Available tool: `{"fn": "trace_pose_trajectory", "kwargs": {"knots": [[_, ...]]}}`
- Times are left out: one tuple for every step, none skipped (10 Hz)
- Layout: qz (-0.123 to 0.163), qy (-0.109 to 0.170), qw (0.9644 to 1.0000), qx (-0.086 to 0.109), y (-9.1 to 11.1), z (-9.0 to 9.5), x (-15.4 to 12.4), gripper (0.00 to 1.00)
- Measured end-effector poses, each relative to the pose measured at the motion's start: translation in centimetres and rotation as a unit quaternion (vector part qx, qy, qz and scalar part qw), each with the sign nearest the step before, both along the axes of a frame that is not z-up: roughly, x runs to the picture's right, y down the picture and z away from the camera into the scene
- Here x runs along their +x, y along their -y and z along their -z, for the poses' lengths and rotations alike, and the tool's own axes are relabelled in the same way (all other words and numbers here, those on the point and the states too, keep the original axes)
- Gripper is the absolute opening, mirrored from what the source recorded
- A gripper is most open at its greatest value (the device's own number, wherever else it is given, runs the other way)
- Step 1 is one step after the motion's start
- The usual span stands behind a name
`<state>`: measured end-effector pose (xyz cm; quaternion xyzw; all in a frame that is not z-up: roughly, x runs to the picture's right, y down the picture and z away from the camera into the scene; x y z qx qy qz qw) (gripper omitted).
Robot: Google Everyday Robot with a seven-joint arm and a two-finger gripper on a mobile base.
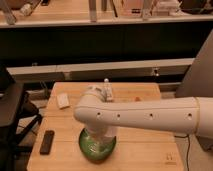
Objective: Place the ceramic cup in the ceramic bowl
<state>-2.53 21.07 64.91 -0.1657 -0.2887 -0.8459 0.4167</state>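
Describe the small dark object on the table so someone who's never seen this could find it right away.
Start at the wooden table and go to its front left corner. Left of the green bowl, where the arm's pincer reaches down, lies a flat black rectangular device. Its neighbour, the small white object further back, is pale; this one is dark and longer.

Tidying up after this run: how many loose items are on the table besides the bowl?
At least 4: a white object at back left, a black remote at front left, a white tube-like object at back middle, a small red object behind the arm. The arm may hide more; the end effector is above the green bowl.
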Motion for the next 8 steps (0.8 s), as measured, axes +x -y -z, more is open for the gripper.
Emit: {"fn": "trace_pose_trajectory", "kwargs": {"knots": [[0.001,0.002,1.0000,0.000,0.1,-0.2,-0.1,0.66],[0.001,0.003,1.0000,-0.001,0.2,-0.5,-0.1,0.75],[0.002,0.002,1.0000,-0.002,0.2,-0.9,-0.1,0.79],[0.002,0.000,1.0000,-0.004,0.2,-1.3,0.1,0.80],[0.002,-0.001,1.0000,-0.006,0.1,-1.6,0.3,0.79],[0.002,-0.001,1.0000,-0.009,-0.1,-1.6,0.5,0.73],[0.002,0.001,0.9999,-0.012,-0.6,-1.4,0.5,0.64],[0.002,0.002,0.9999,-0.014,-1.0,-1.3,0.5,0.54]]}}
